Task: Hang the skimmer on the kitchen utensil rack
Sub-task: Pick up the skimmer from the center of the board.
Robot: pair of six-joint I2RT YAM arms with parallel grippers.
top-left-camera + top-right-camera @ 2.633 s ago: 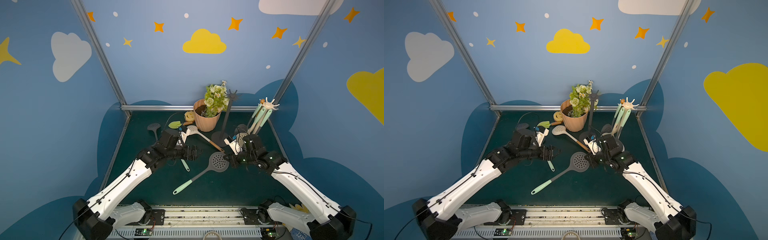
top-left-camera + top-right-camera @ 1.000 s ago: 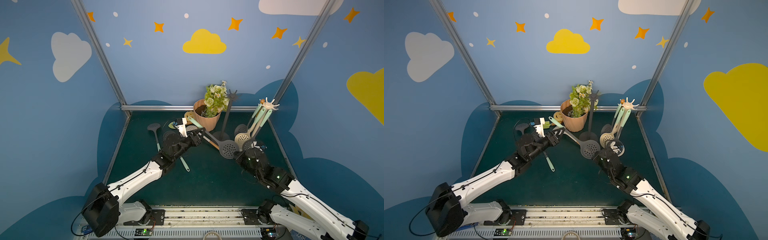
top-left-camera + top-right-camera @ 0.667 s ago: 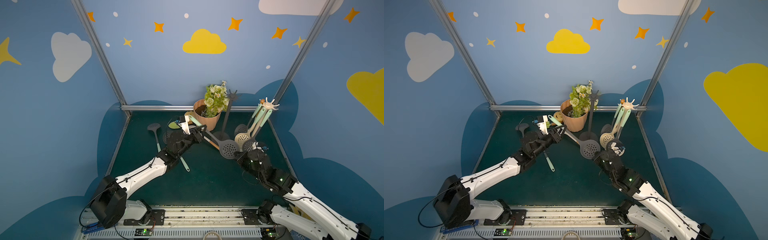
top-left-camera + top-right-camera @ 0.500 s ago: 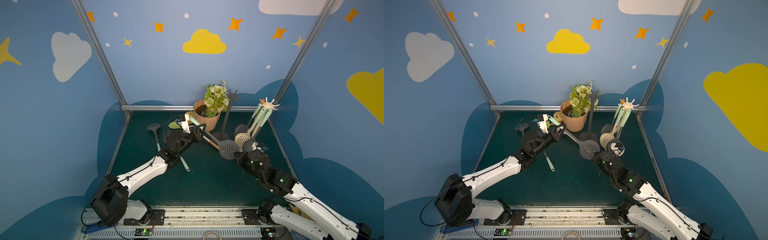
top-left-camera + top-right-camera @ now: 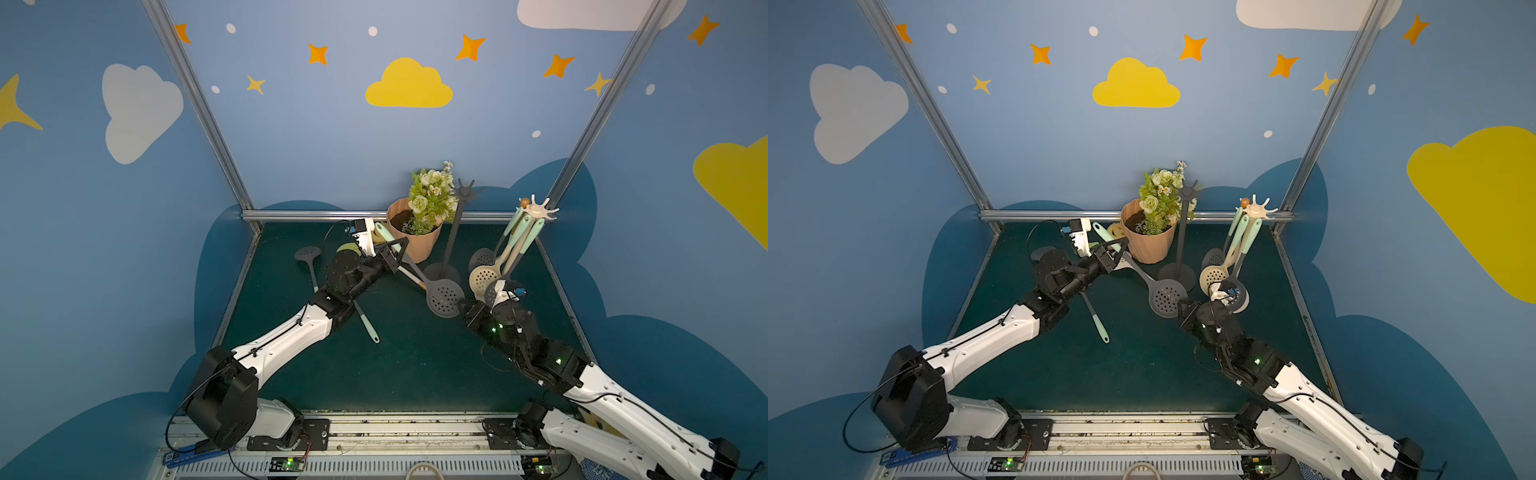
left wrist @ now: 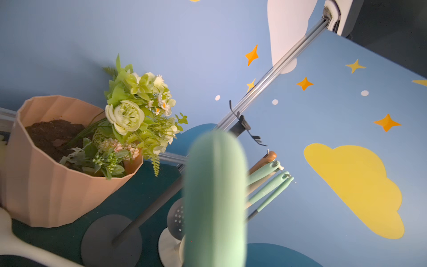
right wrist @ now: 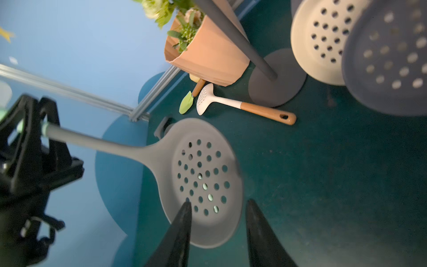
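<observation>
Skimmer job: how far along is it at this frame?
Done: the grey skimmer is off the table. In hand: the left gripper clamps its mint handle; the right gripper is open by the perforated head. Left: its handle is on no hook yet, neither the dark rack nor the white rack.

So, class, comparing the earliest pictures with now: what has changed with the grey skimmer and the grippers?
The grey skimmer rose off the table, handle tilted up toward the flower pot. The left gripper closed on its handle; the right gripper opened, releasing its head. The pot, the dark rack and the loaded white rack stayed put.
</observation>
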